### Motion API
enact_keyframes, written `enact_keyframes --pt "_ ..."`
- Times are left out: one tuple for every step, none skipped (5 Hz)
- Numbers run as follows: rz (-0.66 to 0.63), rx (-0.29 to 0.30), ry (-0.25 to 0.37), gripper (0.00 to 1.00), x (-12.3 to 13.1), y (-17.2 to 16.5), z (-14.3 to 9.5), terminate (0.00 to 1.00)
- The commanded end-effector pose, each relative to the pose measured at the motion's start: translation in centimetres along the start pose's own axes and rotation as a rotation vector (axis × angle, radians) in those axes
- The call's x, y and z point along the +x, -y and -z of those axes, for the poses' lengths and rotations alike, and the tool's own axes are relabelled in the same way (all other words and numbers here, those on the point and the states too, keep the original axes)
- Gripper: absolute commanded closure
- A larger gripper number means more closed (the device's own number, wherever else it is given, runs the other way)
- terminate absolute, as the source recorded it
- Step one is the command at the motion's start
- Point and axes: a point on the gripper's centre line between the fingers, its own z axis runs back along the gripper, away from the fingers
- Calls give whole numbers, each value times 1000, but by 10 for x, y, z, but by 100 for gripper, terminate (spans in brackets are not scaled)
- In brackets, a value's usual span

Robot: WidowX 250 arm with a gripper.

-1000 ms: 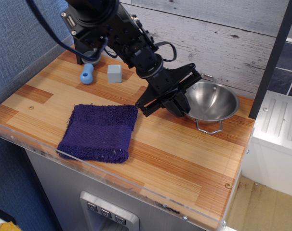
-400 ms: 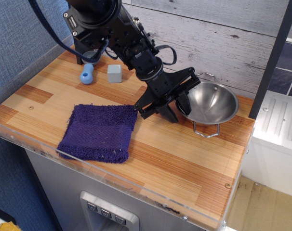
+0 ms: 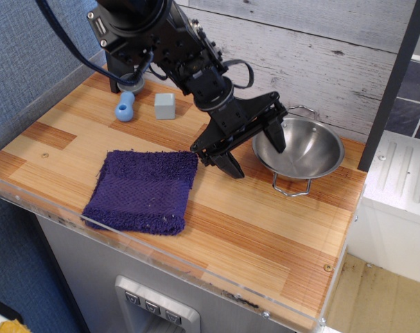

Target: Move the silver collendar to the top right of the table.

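I see my claw (image 3: 255, 150) spread wide with nothing in it, hovering just left of the silver collendar (image 3: 299, 148), which sits upright at the far right of the tabletop (image 3: 265, 229) near the back wall. A purple cloth (image 3: 143, 191) lies front-left.

purple cloth (image 3: 142, 192), blue toy (image 3: 125, 106) – grey cube (image 3: 164, 106)

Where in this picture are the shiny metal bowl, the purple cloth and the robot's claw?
Silver collendar (image 3: 303, 147): only camera view, on its inner wall.
Purple cloth (image 3: 142, 191): same view, middle of the fabric.
Claw (image 3: 253, 151): same view, midway between its two fingertips.
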Motion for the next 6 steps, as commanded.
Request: enact_keyframes --pt "15 -78 171 0 11 13 -66 0" --pt "46 -102 257 0 16 15 -99 0" --pt "78 -130 306 0 21 16 -125 0" --pt "78 -130 306 0 21 16 -125 0" --pt "78 -130 306 0 21 16 -125 0" --pt "78 -130 306 0 21 16 -125 100"
